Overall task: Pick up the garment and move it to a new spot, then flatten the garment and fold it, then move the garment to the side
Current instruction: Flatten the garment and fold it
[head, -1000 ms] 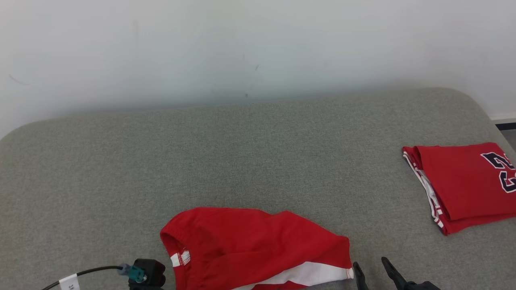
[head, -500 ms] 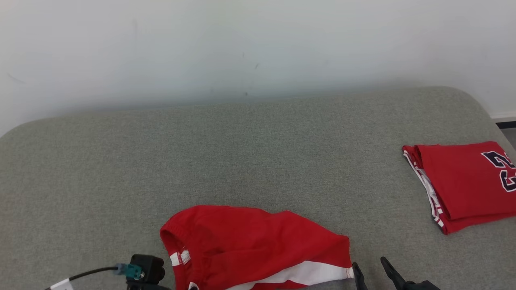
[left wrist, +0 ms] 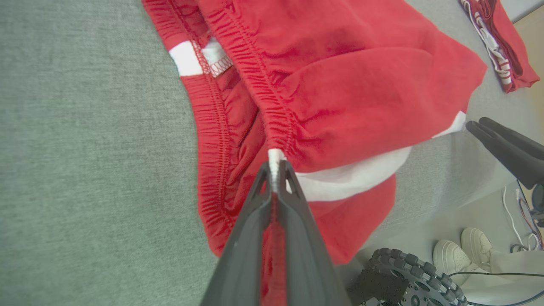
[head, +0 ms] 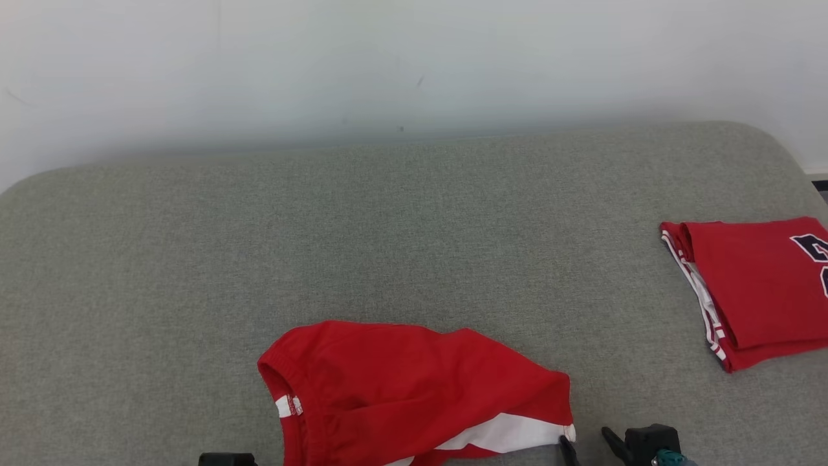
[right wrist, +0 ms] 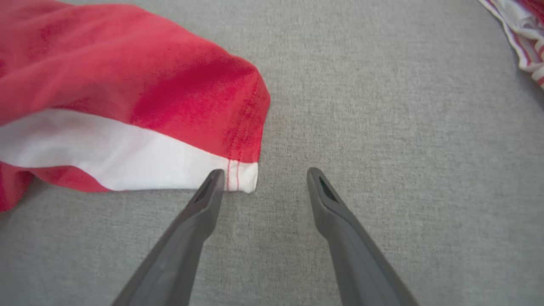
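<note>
The garment (head: 414, 388), red shorts with a white side stripe, lies crumpled near the front edge of the grey padded surface (head: 388, 226). In the left wrist view my left gripper (left wrist: 275, 168) is shut on the garment (left wrist: 340, 85), pinching its gathered waistband at a white patch. In the right wrist view my right gripper (right wrist: 262, 178) stands open just off the leg hem, its left fingertip touching the white corner of the garment (right wrist: 127, 97). The right gripper (head: 585, 443) also shows at the head view's bottom edge.
A folded red jersey (head: 757, 285) with dark lettering lies at the right end of the surface. A white wall runs behind. Off the front edge, the left wrist view shows a studded wheel (left wrist: 408, 276) and a person's white shoes (left wrist: 454, 255).
The head camera has tilted, shifting the whole picture. My left wrist now shows at the bottom edge of the head view. The right gripper has stayed beside the hem corner.
</note>
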